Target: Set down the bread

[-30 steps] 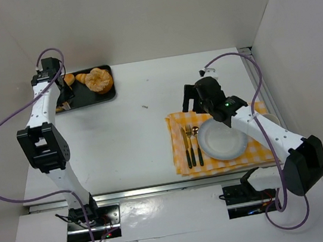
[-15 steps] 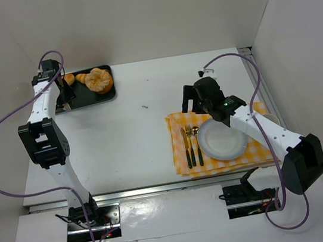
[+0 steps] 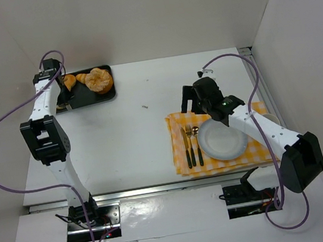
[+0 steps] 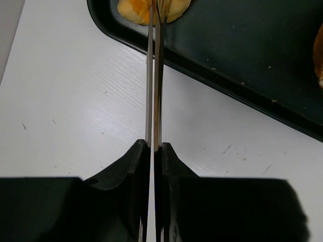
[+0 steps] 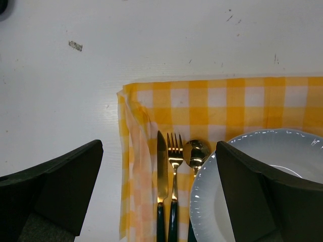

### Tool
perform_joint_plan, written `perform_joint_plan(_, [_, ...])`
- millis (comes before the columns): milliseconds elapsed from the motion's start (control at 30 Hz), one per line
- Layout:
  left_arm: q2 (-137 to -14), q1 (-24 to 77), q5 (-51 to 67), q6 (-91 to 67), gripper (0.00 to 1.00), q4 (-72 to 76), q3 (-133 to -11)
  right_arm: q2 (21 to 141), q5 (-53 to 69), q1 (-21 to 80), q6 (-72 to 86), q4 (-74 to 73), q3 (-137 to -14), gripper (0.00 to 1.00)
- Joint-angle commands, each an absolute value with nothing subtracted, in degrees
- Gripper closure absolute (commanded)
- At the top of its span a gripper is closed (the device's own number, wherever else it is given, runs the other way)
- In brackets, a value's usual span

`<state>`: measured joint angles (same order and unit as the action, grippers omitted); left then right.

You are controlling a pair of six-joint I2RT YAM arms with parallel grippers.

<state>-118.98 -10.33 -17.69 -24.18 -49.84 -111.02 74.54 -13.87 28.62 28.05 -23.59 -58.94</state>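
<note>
Several golden bread rolls [image 3: 100, 79] lie on a black tray [image 3: 109, 92] at the back left. My left gripper [image 3: 62, 100] is at the tray's left end, shut on thin metal tongs [image 4: 154, 75]. The tongs' blades are nearly together and reach a bread piece [image 4: 133, 9] at the tray's corner [image 4: 242, 45]. My left gripper [image 4: 154, 146] is over the white table just outside the tray rim. My right gripper [image 3: 190, 100] is open and empty above the far left of the yellow checked cloth [image 5: 202, 98], beside the white plate [image 5: 222, 201].
A knife [image 5: 161, 166], fork [image 5: 174, 151] and spoon [image 5: 196, 151] lie on the cloth left of the plate [image 3: 221, 138]. Another roll shows at the right edge of the left wrist view [image 4: 319, 55]. White walls enclose the table at the back and right.
The left arm has shifted a little toward the back with the tongs over the tray's left end. The right arm has barely moved.
</note>
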Motion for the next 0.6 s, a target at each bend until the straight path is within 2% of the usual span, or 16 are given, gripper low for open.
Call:
perform_joint_plan(0, [-114.9,-10.7,-17.8,-25.6,0.96,-49.1,-113.1,74.5,-13.5,28.8,28.5,-21.4,-61.6,0.0])
perform_joint_plan(33, [-114.0,-10.7,-17.8,-25.6,1.0,-49.1,-113.1,74.5,-13.5,28.8,28.5,-21.4,-61.6,0.0])
perform_joint_plan(333, [-100.8,-10.2,-17.1,-26.1,1.0,-49.1,-110.5,72.9,-15.2,28.8,27.9,-22.0,-62.1,0.0])
perform_joint_plan(433, [-95.2,-7.2,-14.9,-25.6,1.0,-49.1,-106.4,71.6,-16.8,28.8,27.9,-23.0,-62.7,0.0])
perform_joint_plan(567, [-87.1,3.3,-12.8,-24.2,1.0,-46.0,-95.1,68.2,-22.3,28.8,27.4,-24.6,-63.9,0.0])
